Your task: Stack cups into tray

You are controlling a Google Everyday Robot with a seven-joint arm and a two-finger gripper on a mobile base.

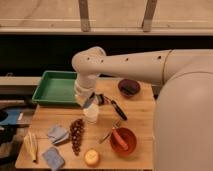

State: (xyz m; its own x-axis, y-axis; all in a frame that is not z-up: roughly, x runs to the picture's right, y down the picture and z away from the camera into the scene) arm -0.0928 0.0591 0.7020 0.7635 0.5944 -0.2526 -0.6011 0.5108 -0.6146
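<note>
One whitish cup (91, 114) stands upright near the middle of the wooden table (140, 117). My gripper (99, 103) hangs straight over it at the end of the white arm; I cannot tell how close it is to the cup's top or whether it touches the cup. The green tray (54, 88) lies at the table's back left, left of the gripper, and holds nothing that I can see. No other cup is in view.
A dark maroon bowl (129, 88) sits at the back right. An orange-red bowl (123, 140) with utensils is at the front right. Grapes (76, 135), two blue cloths (57, 133), a yellow item (31, 145) and a round yellow fruit (91, 158) lie along the front.
</note>
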